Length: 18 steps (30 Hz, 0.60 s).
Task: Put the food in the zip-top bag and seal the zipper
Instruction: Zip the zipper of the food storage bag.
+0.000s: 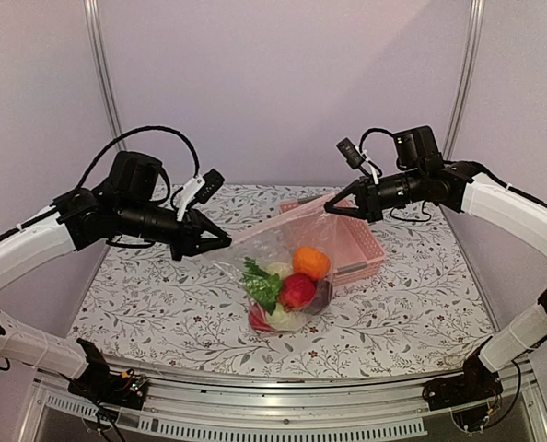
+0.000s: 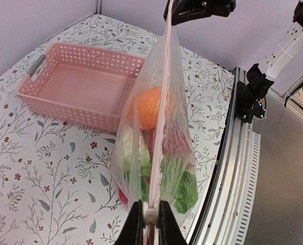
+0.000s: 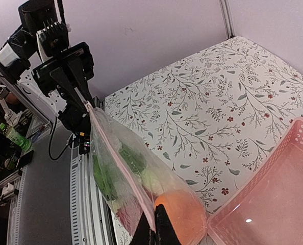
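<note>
Two grippers, one bag, and both have it pinched. The left gripper has its jaws closed almost all the way, with just the thin top edge of the zip-top bag squeezed between them. In the left wrist view you can see the plastic sandwiched right between the fingertips. The right gripper is clamped fully tight on the opposite end of that same edge, jaws pressed together with only the film in between.

The zipper is pulled into one straight pinkish line running from one gripper to the other, higher at the right end. I can't tell from these shots whether it's actually pressed sealed along its whole length.

The bag hangs below that line, over the middle of the flower-print table, and all the food sits in its belly: an orange fruit up top, a red piece under it, a green leafy one on the left, something cream-white low down and a dark purple bit on the right. I can't say if the bottom touches the table.

The pink basket sits just behind the bag, toward the right arm's side.
</note>
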Motion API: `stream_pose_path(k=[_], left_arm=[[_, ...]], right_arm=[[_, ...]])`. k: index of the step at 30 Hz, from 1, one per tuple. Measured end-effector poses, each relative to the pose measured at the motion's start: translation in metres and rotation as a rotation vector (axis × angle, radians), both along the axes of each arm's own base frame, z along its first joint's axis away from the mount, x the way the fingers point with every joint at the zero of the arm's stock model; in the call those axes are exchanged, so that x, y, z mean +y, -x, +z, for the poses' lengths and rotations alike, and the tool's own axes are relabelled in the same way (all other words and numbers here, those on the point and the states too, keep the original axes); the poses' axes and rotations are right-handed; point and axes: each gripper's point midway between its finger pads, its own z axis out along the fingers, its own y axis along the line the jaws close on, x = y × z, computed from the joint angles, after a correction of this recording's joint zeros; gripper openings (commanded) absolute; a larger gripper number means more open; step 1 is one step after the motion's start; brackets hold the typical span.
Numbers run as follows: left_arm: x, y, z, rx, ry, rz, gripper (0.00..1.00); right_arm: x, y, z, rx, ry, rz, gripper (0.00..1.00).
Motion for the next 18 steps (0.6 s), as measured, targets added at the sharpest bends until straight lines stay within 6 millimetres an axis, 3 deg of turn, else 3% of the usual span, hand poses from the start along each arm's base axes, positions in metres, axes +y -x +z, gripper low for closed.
stream_pose_path(k=[18], left_arm=[[0.022,0.000,-0.003,0.004,-0.012,0.055,0.06]], right_arm=[[-0.001,-0.003,-0.002,0.007,0.002,-0.007,0.00]])
